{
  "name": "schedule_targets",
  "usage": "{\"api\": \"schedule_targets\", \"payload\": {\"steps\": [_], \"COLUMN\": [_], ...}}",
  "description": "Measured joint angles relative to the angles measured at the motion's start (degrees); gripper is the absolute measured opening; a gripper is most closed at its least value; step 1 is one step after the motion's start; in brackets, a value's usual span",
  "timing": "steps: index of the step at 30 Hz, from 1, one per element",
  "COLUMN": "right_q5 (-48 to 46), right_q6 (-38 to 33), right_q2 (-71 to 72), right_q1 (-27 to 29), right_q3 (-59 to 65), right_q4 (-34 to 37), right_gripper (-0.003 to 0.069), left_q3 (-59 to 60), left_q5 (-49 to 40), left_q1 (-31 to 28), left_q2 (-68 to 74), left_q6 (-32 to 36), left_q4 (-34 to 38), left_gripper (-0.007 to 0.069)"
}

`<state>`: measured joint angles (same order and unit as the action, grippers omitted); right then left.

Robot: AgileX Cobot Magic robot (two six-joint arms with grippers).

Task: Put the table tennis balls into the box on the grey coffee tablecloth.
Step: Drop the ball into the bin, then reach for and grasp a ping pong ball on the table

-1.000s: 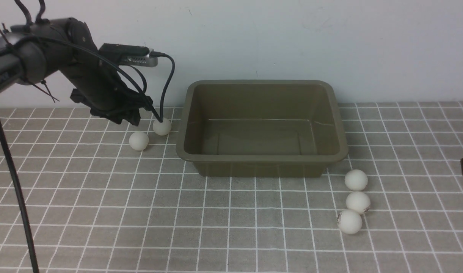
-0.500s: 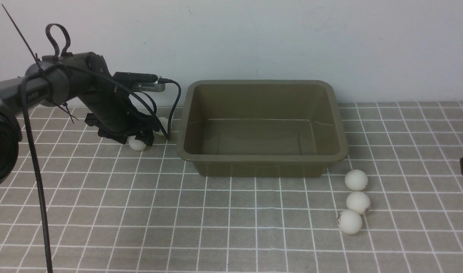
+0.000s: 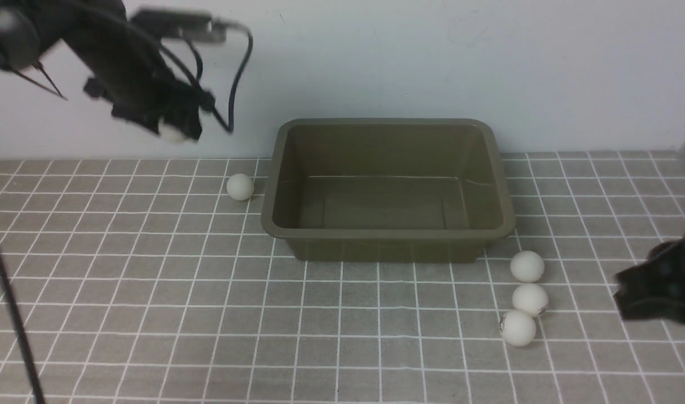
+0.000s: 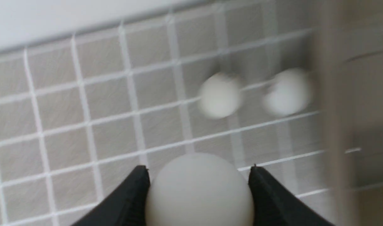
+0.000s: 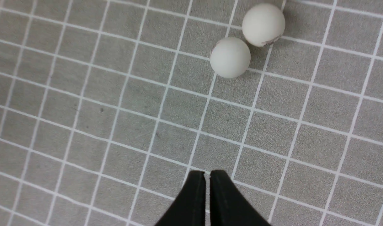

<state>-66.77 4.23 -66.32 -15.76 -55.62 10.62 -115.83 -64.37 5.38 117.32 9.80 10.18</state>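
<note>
One ball (image 3: pixel 240 187) lies left of the box (image 3: pixel 387 249), three balls (image 3: pixel 528 299) right.

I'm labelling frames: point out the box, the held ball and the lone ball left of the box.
box (image 3: pixel 387 234), front view, near rim.
held ball (image 4: pixel 199 191), left wrist view, its middle.
lone ball (image 3: pixel 240 187), front view, its middle.

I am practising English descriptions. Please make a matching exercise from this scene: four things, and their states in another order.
1 box
2 left gripper
3 right gripper
4 lone ball

a shut, holding nothing
b white, lying on the tablecloth
c olive-brown, nothing inside
d shut on the held ball, in the air

Pairs: 1-c, 2-d, 3-a, 4-b
</note>
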Motion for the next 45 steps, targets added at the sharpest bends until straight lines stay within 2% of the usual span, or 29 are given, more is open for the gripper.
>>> {"api": "schedule_targets", "payload": {"steps": [4,7,10,12,14,16,17,20,23,25,26,28,30,32,33,34,35,42,45], "right_q5": [4.72,8.55,11.82,14.03,16.20,17.62,18.95,21.06,23.35,24.62,25.26,26.41,28.21,29.74,30.10,30.26,30.18,19.46,16.05], "right_q6": [9.08,13.62,16.20,17.31,18.23,18.57,18.86,19.40,19.89,20.02,20.10,20.20,20.20,20.15,19.78,19.17,18.89,16.23,16.23], "right_q2": [-6.40,-11.92,-17.34,-20.07,-22.83,-24.89,-26.55,-28.81,-30.69,-31.71,-32.35,-33.61,-35.31,-37.04,-37.68,-37.75,-37.75,-30.07,-20.79], "right_q1": [-6.07,-7.68,-7.74,-7.74,-7.74,-7.74,-7.74,-7.67,-6.97,-6.35,-6.04,-5.84,-5.84,-5.84,-5.84,-5.84,-5.84,-5.84,-5.84], "right_q3": [0.63,0.63,0.63,0.63,0.63,0.63,0.63,0.63,0.63,0.63,0.63,0.63,0.63,0.63,0.63,0.55,0.55,0.55,-0.59], "right_q4": [-8.93,-13.41,-15.03,-15.44,-15.23,-14.62,-14.01,-13.47,-13.11,-12.79,-12.59,-12.40,-12.06,-11.96,-12.05,-12.00,-11.82,-10.97,-10.62], "right_gripper": [0.0097,0.0212,0.0350,0.0417,0.0478,0.0516,0.0538,0.0551,0.0553,0.0553,0.0551,0.0541,0.0513,0.0469,0.0419,0.0361,0.0344,0.0356,0.0356], "left_q3": [-1.59,-1.59,-1.59,-1.59,-1.59,-1.54,-1.49,-1.98,-4.16,-5.91,-7.18,-9.60,-12.28,-14.12,-14.95,-15.73,-15.96,-16.56,-16.56], "left_q5": [0.39,1.65,3.39,4.00,4.37,4.42,4.42,4.42,3.07,1.28,-0.06,-2.93,-5.68,-6.40,-6.52,-6.66,-6.75,-7.24,-7.24], "left_q1": [3.15,7.26,11.43,13.07,14.42,15.14,15.47,15.53,15.35,14.88,14.40,13.19,10.94,9.09,7.86,6.40,5.45,-0.68,-2.19], "left_q2": [-1.20,0.34,3.33,4.92,6.46,7.48,8.06,8.06,8.01,7.87,7.79,7.73,7.68,7.68,7.66,7.61,7.58,7.51,7.91], "left_q6": [1.62,3.89,4.91,4.90,4.44,3.62,2.42,-0.30,-3.42,-5.23,-6.19,-7.37,-7.95,-8.02,-8.02,-8.07,-8.07,-8.01,-7.32], "left_q4": [5.85,7.26,6.41,5.36,4.07,3.20,2.58,0.41,-3.42,-5.67,-6.87,-8.12,-8.30,-7.77,-7.39,-6.70,-6.29,-3.26,-3.26], "left_gripper": [0.0353,0.0353,0.0353,0.0356,0.0385,0.0452,0.0539,0.0636,0.0643,0.0607,0.0562,0.0422,0.0209,0.0079,0.0043,0.0022,0.0010,-0.0005,-0.0005]}}
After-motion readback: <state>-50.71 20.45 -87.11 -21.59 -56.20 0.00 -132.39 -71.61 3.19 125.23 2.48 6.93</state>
